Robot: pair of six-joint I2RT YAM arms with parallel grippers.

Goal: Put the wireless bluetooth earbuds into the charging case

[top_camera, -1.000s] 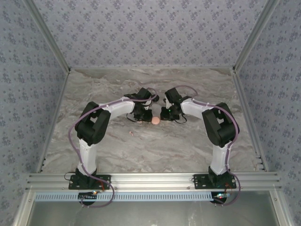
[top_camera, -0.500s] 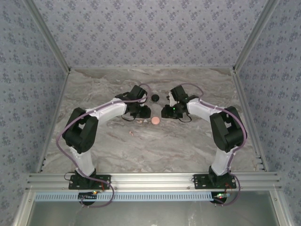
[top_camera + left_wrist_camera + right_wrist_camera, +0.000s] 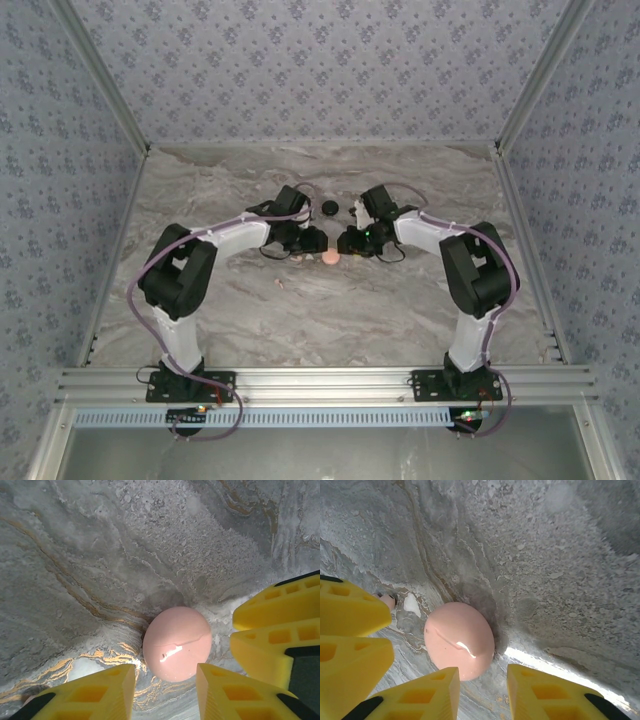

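Note:
The charging case (image 3: 330,257) is a shut pale pink oval lying flat on the marble table, its lid seam visible. My left gripper (image 3: 312,241) hovers at its left, my right gripper (image 3: 346,243) at its right. The left wrist view has the case (image 3: 176,642) just ahead of my left gripper (image 3: 165,692), whose yellow jaws stand open and empty. In the right wrist view the case (image 3: 460,640) lies ahead of my open, empty right gripper (image 3: 482,692). A tiny pink earbud (image 3: 387,600) peeks out behind the left arm's fingers (image 3: 350,615). Another pink earbud (image 3: 280,284) lies toward the front left.
A black round disc (image 3: 329,208) lies just behind the two grippers. The right arm's yellow fingers (image 3: 272,625) crowd the right of the left wrist view. Patterned walls enclose the table (image 3: 400,320) on three sides.
Both grippers have gone from slightly open to wider open. Both arms shifted, uncovering more of the black disc behind them, and the grippers now sit close on either side of the pink case.

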